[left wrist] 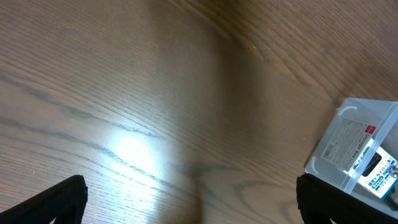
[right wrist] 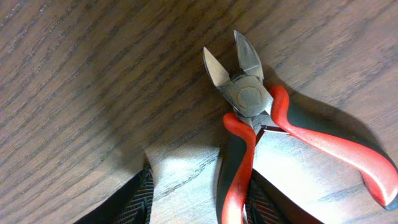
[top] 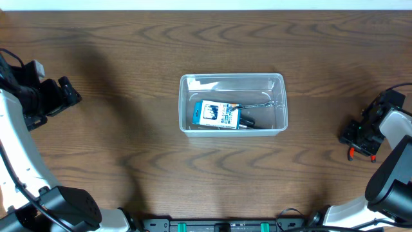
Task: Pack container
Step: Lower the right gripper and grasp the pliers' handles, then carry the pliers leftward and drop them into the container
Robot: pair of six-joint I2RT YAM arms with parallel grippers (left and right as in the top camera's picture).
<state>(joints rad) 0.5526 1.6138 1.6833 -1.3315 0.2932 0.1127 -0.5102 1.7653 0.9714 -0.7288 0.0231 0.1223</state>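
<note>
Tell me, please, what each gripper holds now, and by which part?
Nothing firmly. The right gripper straddles one handle of the pliers, with a gap showing; the left gripper is empty.

White arm links [top: 19, 154], black joints [top: 67, 207]; black left gripper [top: 69, 94], right gripper [top: 356, 139]; weave-textured fingers [right wrist: 140, 200].

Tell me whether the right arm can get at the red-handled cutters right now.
Probably yes: the right gripper sits right at the cutters, one handle between its open jaws, nothing covering them.
</note>
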